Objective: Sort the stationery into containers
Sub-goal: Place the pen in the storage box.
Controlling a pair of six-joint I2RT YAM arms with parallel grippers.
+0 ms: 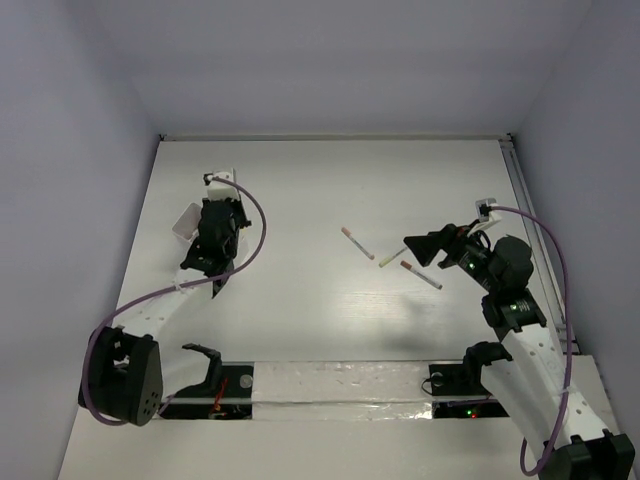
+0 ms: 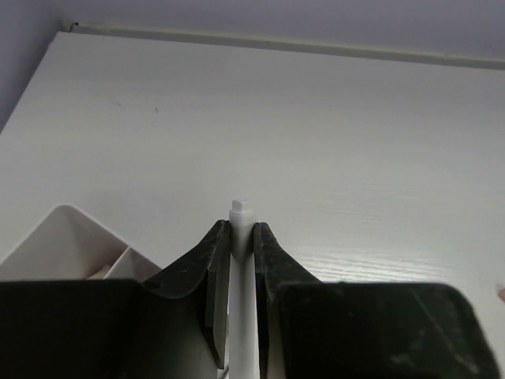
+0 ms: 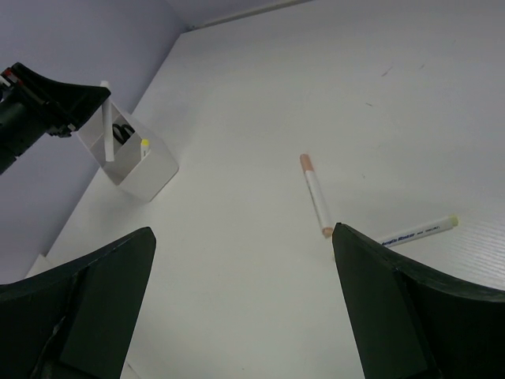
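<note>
left jaws: my left gripper [image 2: 242, 230] is clamped on a white pen [image 2: 241, 212]. The pen is upright and its top end pokes out above the fingertips.
right jaws: my right gripper [image 3: 243, 231] is spread wide, gripping nothing, and hangs over the table near the loose pens.
table [image 1: 300, 190]: white, with a faint grain.
box [image 3: 150, 175]: white, thin-walled, divided inside. It sits at the far left of the table, under my left gripper.
scissors [image 3: 122, 133]: black handles showing inside the box.
held pen: its lower end is at the box rim in the right wrist view. I can't tell if it's inside a compartment.
yellow-tipped pen [image 3: 145, 144]: standing in the box, beside the scissors.
pink-ended pen [image 3: 316, 196]: flat on the table, ahead of my right gripper.
green-ended pen [image 3: 418, 231]: flat, near the pink-ended pen, not touching it.
red-brown-ended pen [image 1: 421, 275]: flat, closest to my right gripper, seen only in the top view.
writing: blue print on the green-ended pen's barrel, too small to read.
</note>
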